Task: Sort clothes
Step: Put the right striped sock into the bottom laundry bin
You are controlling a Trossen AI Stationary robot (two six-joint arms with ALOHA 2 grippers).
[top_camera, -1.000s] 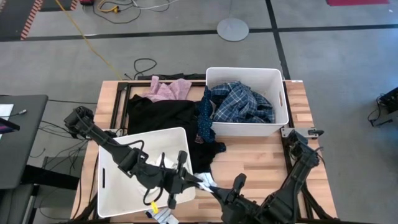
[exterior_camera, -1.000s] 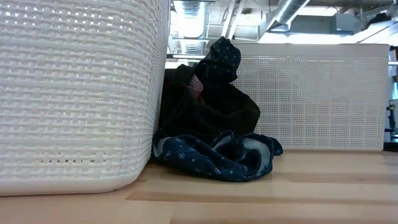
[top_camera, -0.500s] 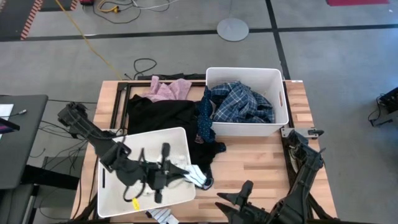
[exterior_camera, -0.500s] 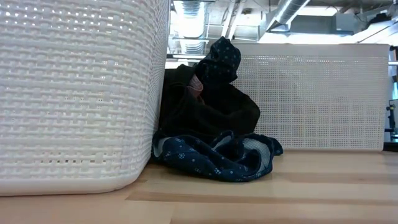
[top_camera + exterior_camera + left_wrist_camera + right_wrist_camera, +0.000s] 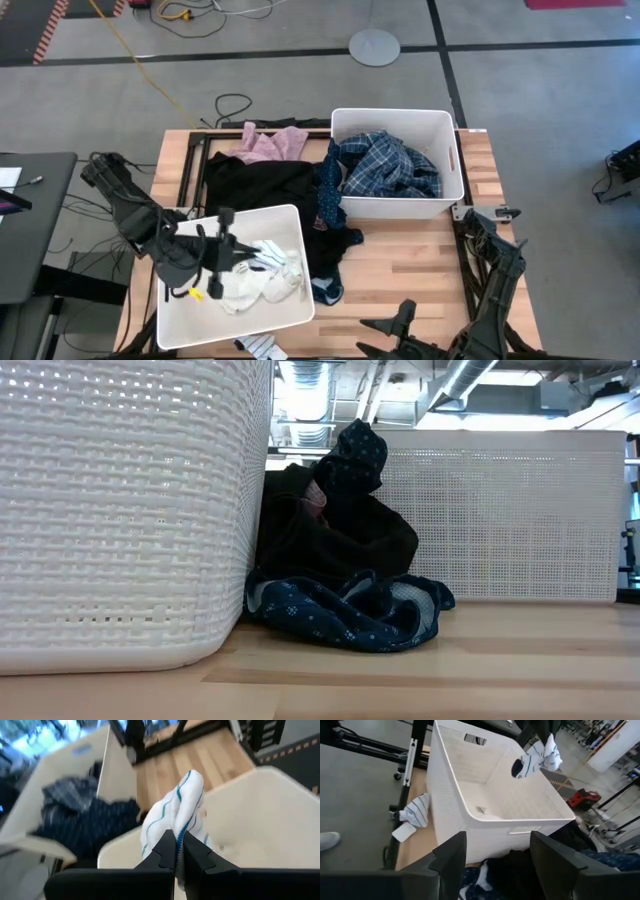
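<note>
My left gripper (image 5: pixel 237 256) is shut on a white sock with teal stripes (image 5: pixel 176 812) and holds it over the near-left white bin (image 5: pixel 232 213). The right wrist view also shows the sock (image 5: pixel 536 755) above that bin. At the table's near edge my right gripper (image 5: pixel 388 320) stands open with nothing between its fingers (image 5: pixel 451 857). A blue-white plaid shirt (image 5: pixel 388 165) lies in the far-right bin (image 5: pixel 395 112). A black garment (image 5: pixel 258 185), a pink garment (image 5: pixel 270 145) and a dark blue patterned piece (image 5: pixel 345 610) lie between the bins. My left gripper pinches a bunched part of the sock (image 5: pixel 176 834) between its two fingertips. The fingers slant downward from the table's left side. The sock is lifted clear above the bin's floor, and its free ends (image 5: pixel 519 767) droop beside the fingers.
A striped sock (image 5: pixel 415 811) lies on the table at the near edge beside the near-left bin, next to a small white card (image 5: pixel 404 832). Bare wood (image 5: pixel 410 255) stretches in front of the far-right bin. The near-left bin's wall (image 5: pixel 120 510) fills the low view's left.
My left gripper has carried the sock from the near-left bin's near right corner toward the table's left, over the bin's inside. My right gripper has opened, let go of the sock and drawn back toward the near edge.
</note>
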